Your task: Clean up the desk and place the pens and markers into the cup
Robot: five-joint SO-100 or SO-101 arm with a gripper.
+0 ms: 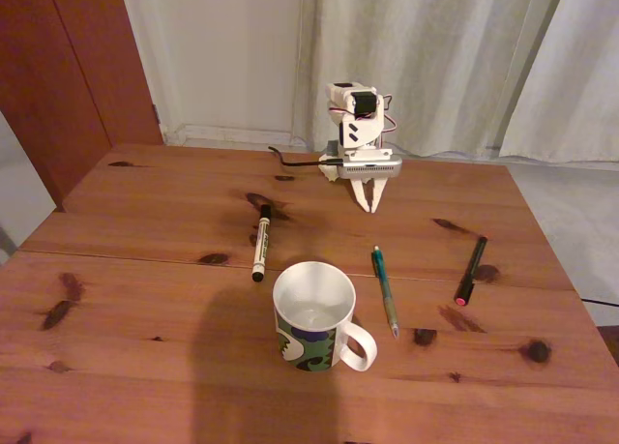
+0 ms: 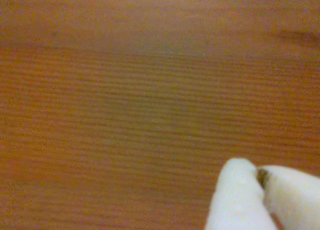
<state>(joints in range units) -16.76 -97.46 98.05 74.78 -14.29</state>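
The white cup [image 1: 314,314] with a camouflage pattern stands upright on the desk [image 1: 145,299], handle toward the lower right, nothing inside. A white marker with black cap [image 1: 260,242] lies left of and behind the cup. To the cup's right lies a teal-green pen [image 1: 386,290], and farther right a black pen with a pink-red end [image 1: 471,269]. My white gripper [image 1: 371,203] hangs folded at the arm's base at the back of the desk, tips down and shut, holding nothing. In the wrist view the gripper [image 2: 259,174] has its fingertips together just above bare wood.
A black cable [image 1: 290,157] runs behind the arm's base. Pale curtains [image 1: 435,57] and a wooden door panel [image 1: 68,67] stand behind the desk. The desk's right edge drops to a grey floor.
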